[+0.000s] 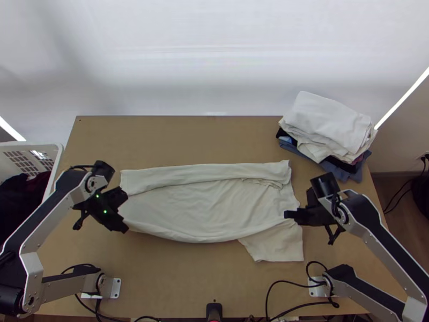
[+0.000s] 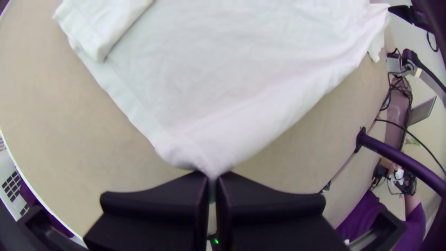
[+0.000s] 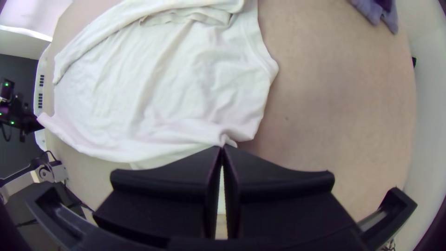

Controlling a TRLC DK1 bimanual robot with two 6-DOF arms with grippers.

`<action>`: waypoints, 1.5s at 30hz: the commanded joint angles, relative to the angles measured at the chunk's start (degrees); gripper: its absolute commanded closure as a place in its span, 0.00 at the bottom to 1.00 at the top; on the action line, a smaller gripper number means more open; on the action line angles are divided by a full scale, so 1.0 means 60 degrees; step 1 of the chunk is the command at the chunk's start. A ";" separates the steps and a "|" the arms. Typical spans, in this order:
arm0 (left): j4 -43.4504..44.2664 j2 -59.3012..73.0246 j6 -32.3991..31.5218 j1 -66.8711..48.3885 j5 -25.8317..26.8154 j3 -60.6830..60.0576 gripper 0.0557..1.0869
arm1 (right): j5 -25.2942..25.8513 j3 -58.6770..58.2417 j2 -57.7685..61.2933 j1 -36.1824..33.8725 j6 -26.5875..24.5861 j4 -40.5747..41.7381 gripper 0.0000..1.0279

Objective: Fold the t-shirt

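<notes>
- The cream t-shirt (image 1: pixel 187 209) is lying spread between the arms on the table (image 1: pixel 177 139), its far side folded inward as a long strip (image 1: pixel 204 173).
- The left gripper (image 2: pixel 213 176) is clamping the near hem corner; the right gripper (image 3: pixel 222 148) is pinching the near side by the shoulder, with the short sleeve (image 1: pixel 276 247) hanging out toward the bases.
- Both grips are looking shallow, so uneven pulling could be freeing a corner and skewing the next fold.
- Carrying the near side inward too low could be dragging the body and opening the strip.
- The sleeve could be trailing and ending up bunched underneath.
</notes>
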 commanded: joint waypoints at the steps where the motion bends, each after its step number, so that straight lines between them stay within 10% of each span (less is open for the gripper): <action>1: -0.0009 0.0459 -0.0072 0.0294 0.0177 0.0440 0.96 | 0.0080 0.0600 0.0543 -0.0014 -0.0056 0.0010 0.97; 42: 0.2482 0.3755 -0.2299 0.1847 0.1261 0.3897 0.96 | 0.1984 0.4335 0.5846 -0.0526 0.0340 0.3833 0.97; 45: 0.2584 0.3813 -0.2431 0.1979 0.1584 0.3867 0.78 | 0.2292 0.4335 0.5846 -0.0482 0.0354 0.4038 0.91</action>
